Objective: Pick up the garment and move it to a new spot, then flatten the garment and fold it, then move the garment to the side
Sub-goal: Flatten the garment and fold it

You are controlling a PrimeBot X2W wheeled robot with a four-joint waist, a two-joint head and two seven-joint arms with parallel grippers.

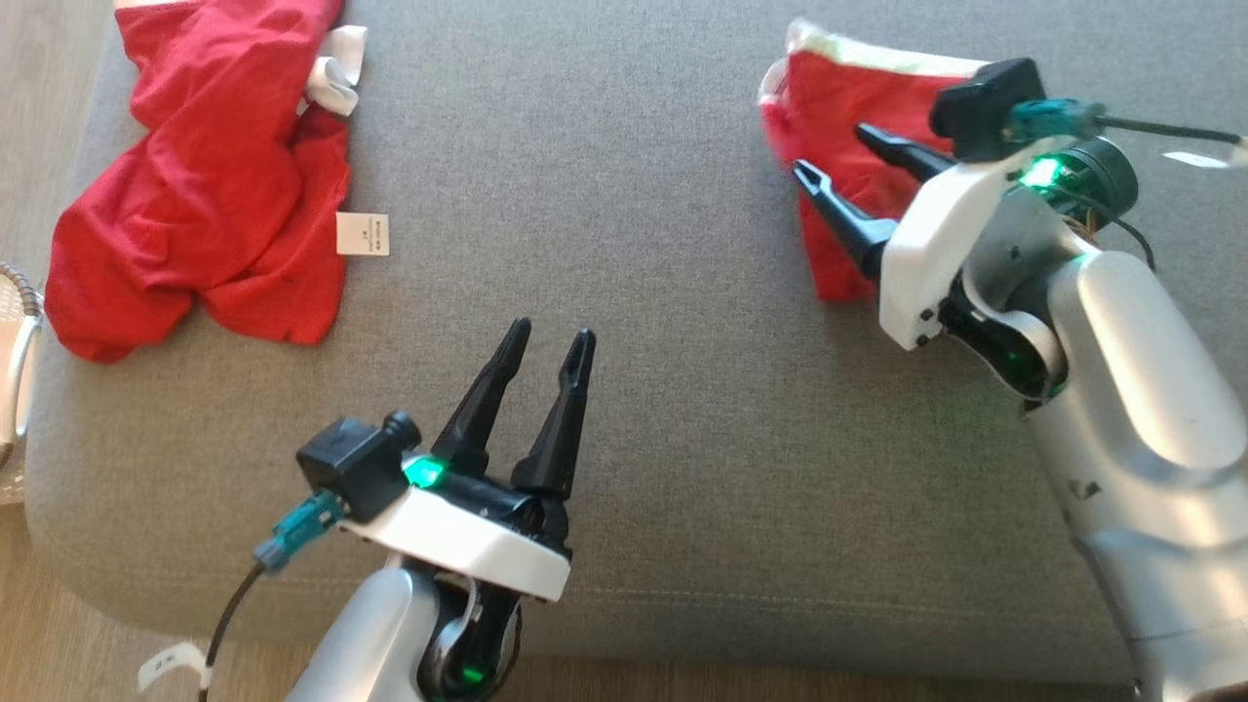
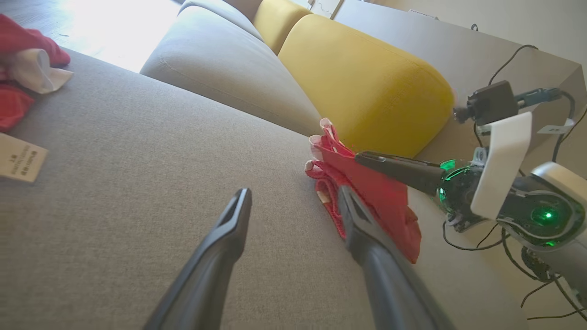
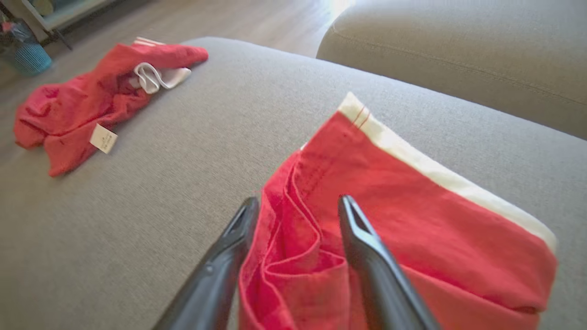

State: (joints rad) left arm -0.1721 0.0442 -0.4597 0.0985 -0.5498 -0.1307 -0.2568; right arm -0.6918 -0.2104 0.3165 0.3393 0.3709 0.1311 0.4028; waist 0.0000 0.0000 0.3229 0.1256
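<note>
Garment (image 3: 412, 220) red, folded, white-edged.

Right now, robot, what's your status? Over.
Left gripper open, empty. Right gripper open over folded red garment. Second red garment crumpled, well apart on the grey cushion.

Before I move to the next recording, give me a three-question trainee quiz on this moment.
1. True or false: the left end effector is open over bare grey cushion.
2. Fill in: the right end effector has its fingers ____, astride a fold of the folded red garment.
3. The white tag lies at the edge of: A) the folded red garment B) the crumpled red garment C) neither garment.

Key: 1 true; 2 open; 3 B.
</note>
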